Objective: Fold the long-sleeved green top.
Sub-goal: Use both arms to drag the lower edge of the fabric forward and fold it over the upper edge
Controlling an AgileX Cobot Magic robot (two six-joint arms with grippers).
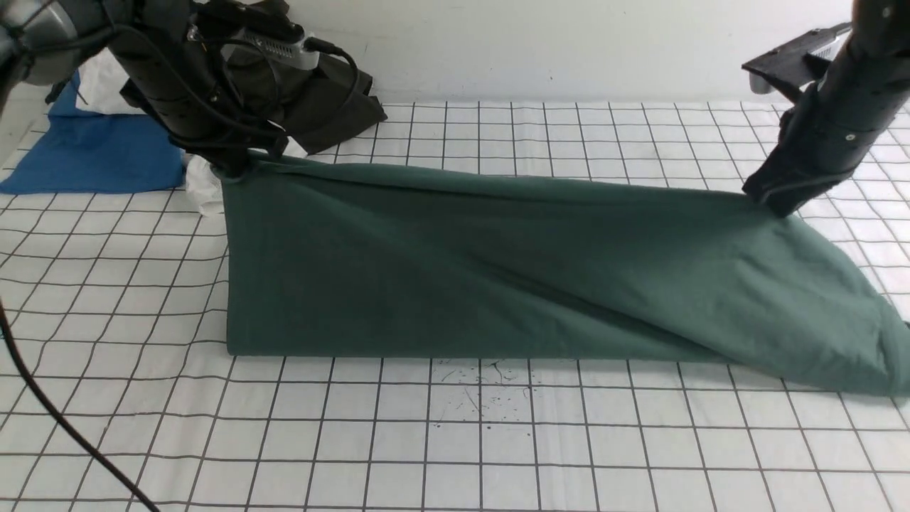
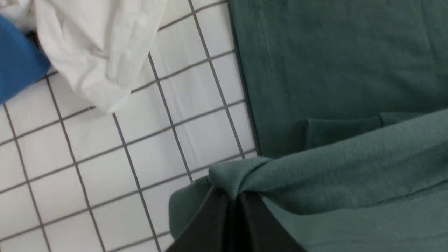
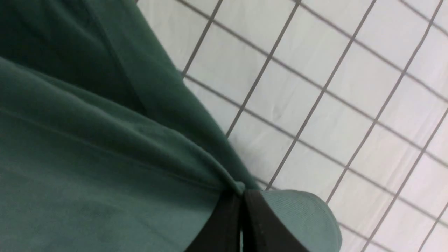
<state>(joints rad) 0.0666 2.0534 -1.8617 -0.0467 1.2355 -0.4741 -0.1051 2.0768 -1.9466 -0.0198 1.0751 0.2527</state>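
1. Way over on the left, a blue cloth (image 1: 92, 153) and a crumpled white cloth (image 1: 202, 192) sit on the gridded table (image 1: 455, 441).
2. The left gripper (image 1: 236, 169) is pinching the far-left corner of the green long-sleeved top (image 1: 498, 270).
3. The top spans mid-table, with its near edge lying flat.
4. The right gripper (image 1: 771, 203) is pinching the top's far-right corner, held up off the table.

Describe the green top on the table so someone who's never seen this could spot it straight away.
On the white gridded table, one wide cloth spans the middle, pinched by the left gripper and the right gripper. That is the green long-sleeved top: sea-green, unlike the blue cloth, white cloth and dark garment at the far left.
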